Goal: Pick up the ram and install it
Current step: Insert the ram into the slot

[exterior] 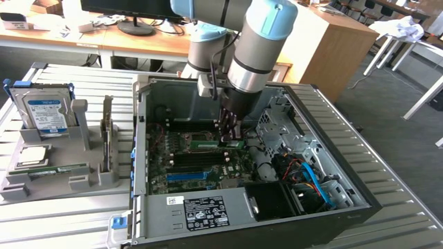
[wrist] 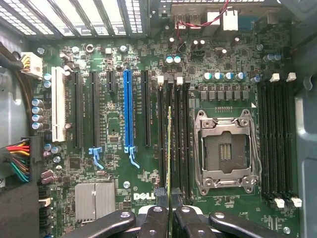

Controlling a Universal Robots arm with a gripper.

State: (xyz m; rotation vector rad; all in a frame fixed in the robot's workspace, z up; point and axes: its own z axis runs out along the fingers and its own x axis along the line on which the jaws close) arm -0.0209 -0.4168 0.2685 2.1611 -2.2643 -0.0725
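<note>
Your gripper (wrist: 170,214) is squeezed tight on the ram (wrist: 169,148). You hold the thin green stick on its edge, low over the long black slots (wrist: 179,139) on the green board (wrist: 114,124), inside the open computer case (exterior: 145,155).

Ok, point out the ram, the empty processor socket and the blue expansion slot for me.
ram (wrist: 170,148): wrist view, on its thin upper edge, seen end-on above the gripper.
processor socket (wrist: 225,151): wrist view, on the dark centre inside the metal frame.
blue expansion slot (wrist: 128,106): wrist view, on the middle of its length.
</note>
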